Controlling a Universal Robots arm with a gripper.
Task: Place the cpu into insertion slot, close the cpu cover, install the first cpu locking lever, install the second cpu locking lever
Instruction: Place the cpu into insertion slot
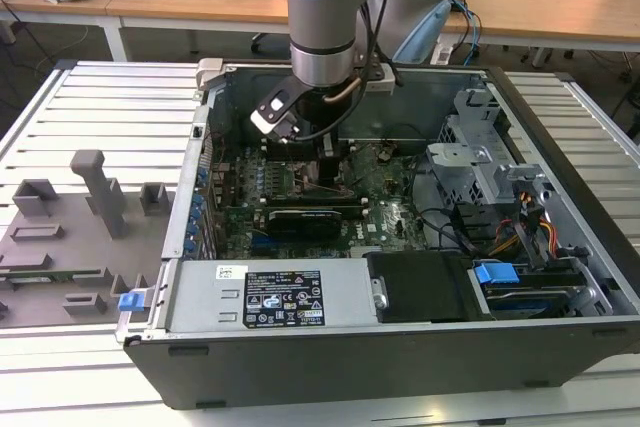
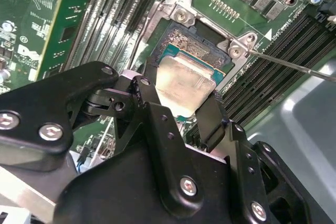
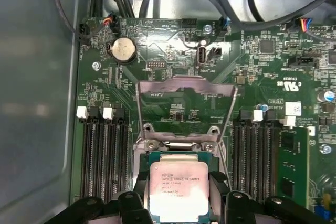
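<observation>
The gripper (image 3: 179, 195) is clamped on the cpu (image 3: 178, 179), with a black finger (image 3: 139, 198) on each of two opposite edges and the silver face up. In the second wrist view the cpu sits right over the insertion slot (image 2: 185, 38). A strip of dark contacts is uncovered past its far edge, and I can't tell whether it is seated or just above.

The cpu cover (image 3: 184, 81) stands open on the side of the slot away from the fingers, with the board visible through its window. A thin locking lever (image 2: 294, 66) sticks out from one corner of the slot's metal rim and is not latched.

Rows of memory slots (image 3: 102, 156) flank the socket on both sides, near the fingers, so room there is tight. A green card (image 3: 291, 171) sits beyond one bank. A coin cell (image 3: 124, 51) and black cables (image 3: 236, 3) lie past the cover, well apart from it.

In the exterior view the arm (image 1: 320, 27) drops straight down into the open case (image 1: 400, 367). A black expansion card (image 1: 305, 219) lies near the gripper. The drive cage (image 1: 490, 162) is toward the exterior view's right. A grey fixture tray (image 1: 60, 247) sits outside the case at the exterior view's left.
</observation>
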